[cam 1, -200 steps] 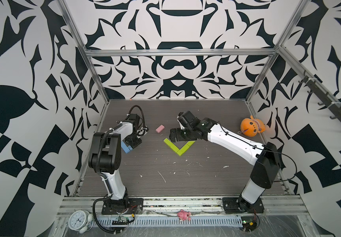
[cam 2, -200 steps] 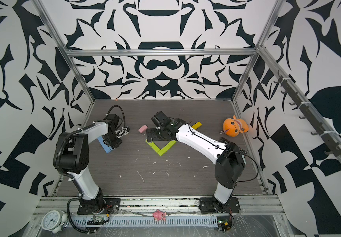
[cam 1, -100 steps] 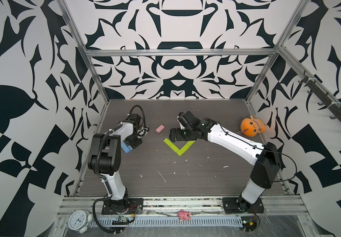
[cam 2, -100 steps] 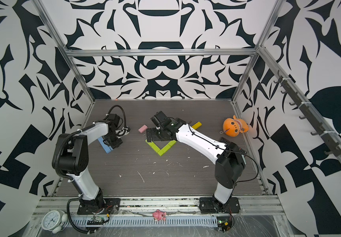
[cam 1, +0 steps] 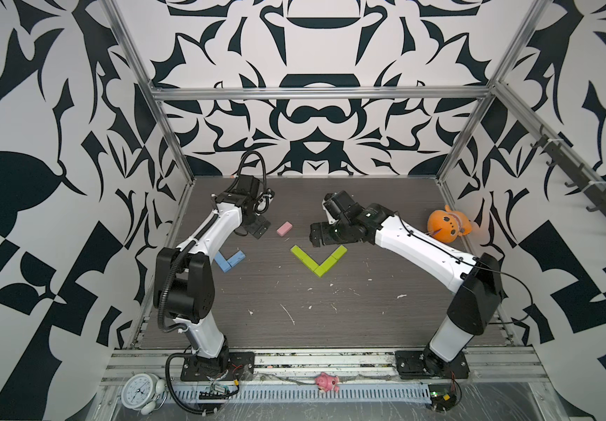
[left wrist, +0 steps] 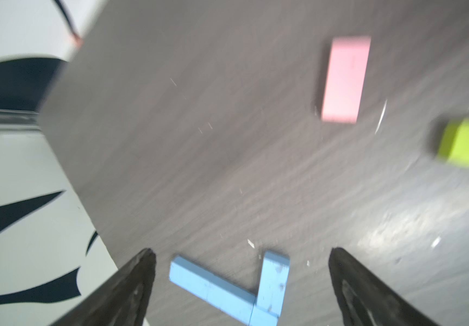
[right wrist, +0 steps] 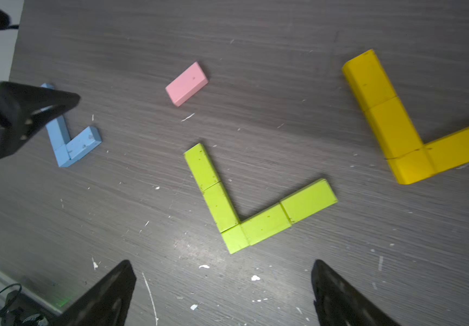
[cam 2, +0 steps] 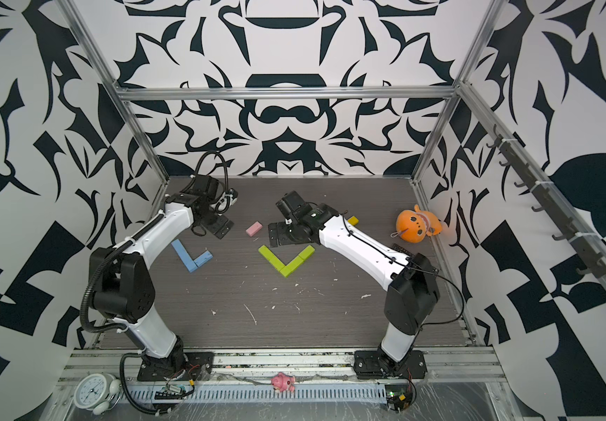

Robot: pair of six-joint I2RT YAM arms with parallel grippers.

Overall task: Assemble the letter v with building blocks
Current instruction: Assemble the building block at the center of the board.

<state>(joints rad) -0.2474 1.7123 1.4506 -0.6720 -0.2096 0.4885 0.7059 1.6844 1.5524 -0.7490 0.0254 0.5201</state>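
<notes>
Three groups of building blocks lie flat on the dark table, each laid as a v. The light blue v is at the left. The lime green v is in the middle. The yellow v is mostly hidden under my right arm in the top views. A single pink block lies apart, behind the green v. My left gripper hangs open just behind the blue v, holding nothing. My right gripper is open and empty, above the table just behind the green v.
An orange plush toy sits at the far right by the wall. White scraps litter the table in front of the green v. A clock and a small pink toy rest on the front rail, off the table.
My left gripper has opened and drawn back from the blue blocks, which now lie uncovered as a v. The right arm has shifted slightly to the right.
</notes>
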